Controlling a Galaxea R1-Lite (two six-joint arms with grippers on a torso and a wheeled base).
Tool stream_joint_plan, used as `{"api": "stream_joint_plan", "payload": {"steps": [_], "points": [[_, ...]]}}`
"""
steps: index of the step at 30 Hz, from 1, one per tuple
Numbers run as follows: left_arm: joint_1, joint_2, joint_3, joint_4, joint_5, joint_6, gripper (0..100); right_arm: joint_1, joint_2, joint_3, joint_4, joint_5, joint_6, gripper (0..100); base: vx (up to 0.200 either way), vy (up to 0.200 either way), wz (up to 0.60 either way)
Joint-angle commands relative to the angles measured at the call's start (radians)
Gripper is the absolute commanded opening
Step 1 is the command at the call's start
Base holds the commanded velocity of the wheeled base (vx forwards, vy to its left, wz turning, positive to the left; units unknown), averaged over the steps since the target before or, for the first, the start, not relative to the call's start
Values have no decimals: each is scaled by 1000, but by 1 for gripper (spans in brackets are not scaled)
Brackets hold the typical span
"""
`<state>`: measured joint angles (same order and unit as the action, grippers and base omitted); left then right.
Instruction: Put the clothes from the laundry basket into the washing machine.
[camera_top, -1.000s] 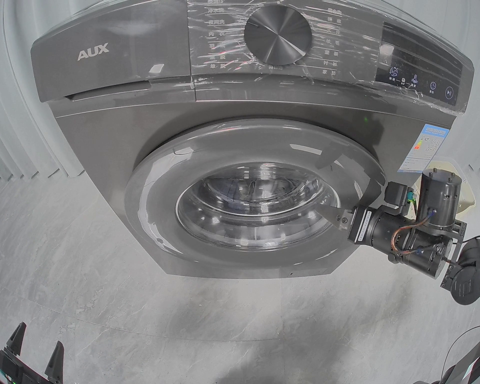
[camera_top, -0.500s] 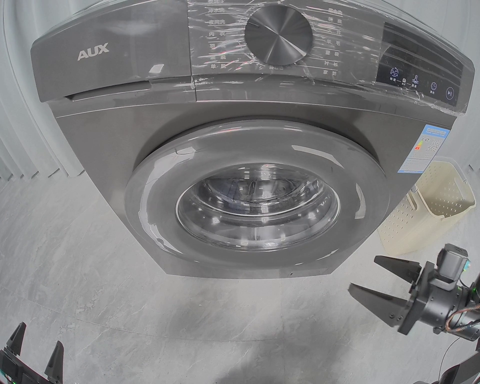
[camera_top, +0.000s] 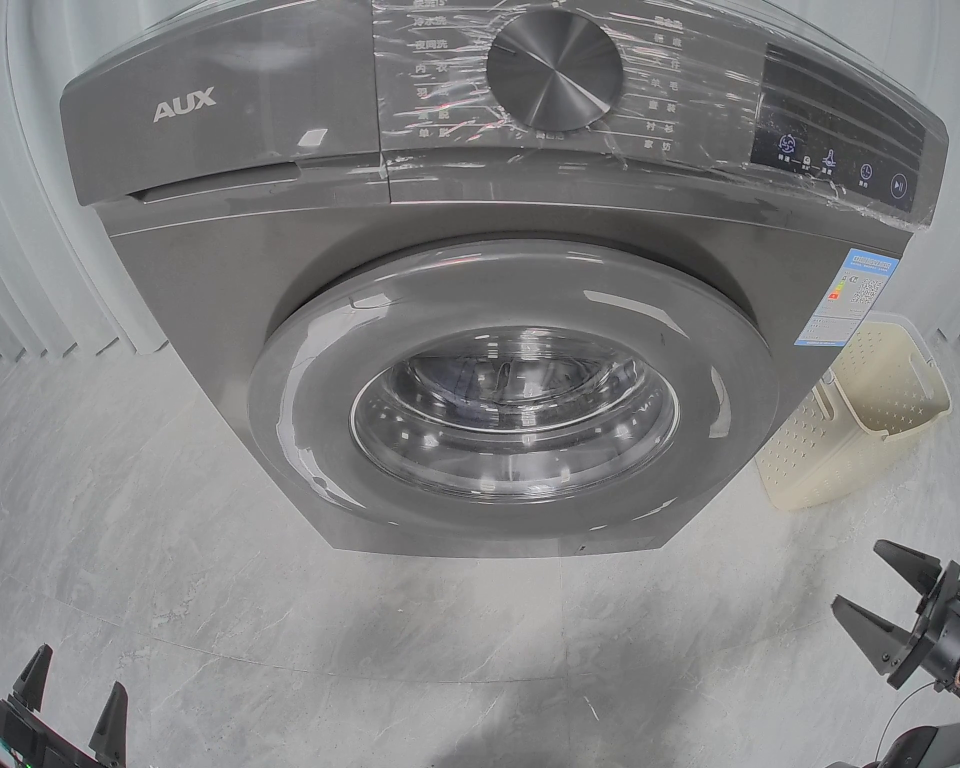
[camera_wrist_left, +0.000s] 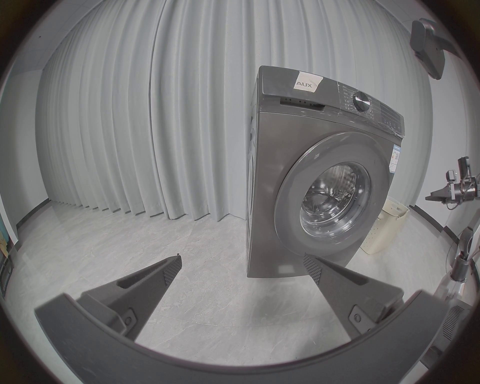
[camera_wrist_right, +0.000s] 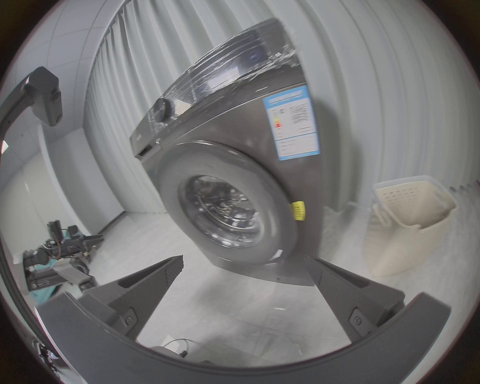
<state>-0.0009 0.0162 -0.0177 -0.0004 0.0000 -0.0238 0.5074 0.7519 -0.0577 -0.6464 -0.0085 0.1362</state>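
Pulled back from the washing machine's (camera_top: 200, 260) shut door (camera_top: 320, 360), the right claw (camera_top: 856, 574) hangs wide open, empty. The left claw (camera_top: 80, 668) is open, empty too. The laundry basket (camera_top: 860, 420) stands just beside the machine.

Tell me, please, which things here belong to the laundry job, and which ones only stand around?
Belong to the job: washing machine, its door shut; laundry basket on the floor beside it; left tool and right tool, both open and empty.
Only standing around: curtain behind the machine; label on its front; plastic wrap over its control panel.
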Motion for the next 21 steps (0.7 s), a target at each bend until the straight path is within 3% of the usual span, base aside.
{"api": "stream_joint_plan", "payload": {"steps": [1,4,8,14,19,21], "points": [[-1,-10,16,-1,0,1,100,-323,-548,-68,448,12,-82,100,0,0,0],[-1,-10,16,-1,0,1,100,-376,-657,-93,619,13,-93,100,0,0,0],[-1,-10,16,0,0,-1,100,-383,-660,-76,573,1,-104,100,0,0,0],[1,-10,16,0,0,-4,100,-497,-660,-71,560,30,-129,100,0,0,0],[-1,-10,16,-1,0,-8,100,-511,-704,-18,560,44,-138,100,0,0,0],[-1,-10,16,0,0,-7,100,-507,-752,52,560,41,-159,100,0,0,0]]}}
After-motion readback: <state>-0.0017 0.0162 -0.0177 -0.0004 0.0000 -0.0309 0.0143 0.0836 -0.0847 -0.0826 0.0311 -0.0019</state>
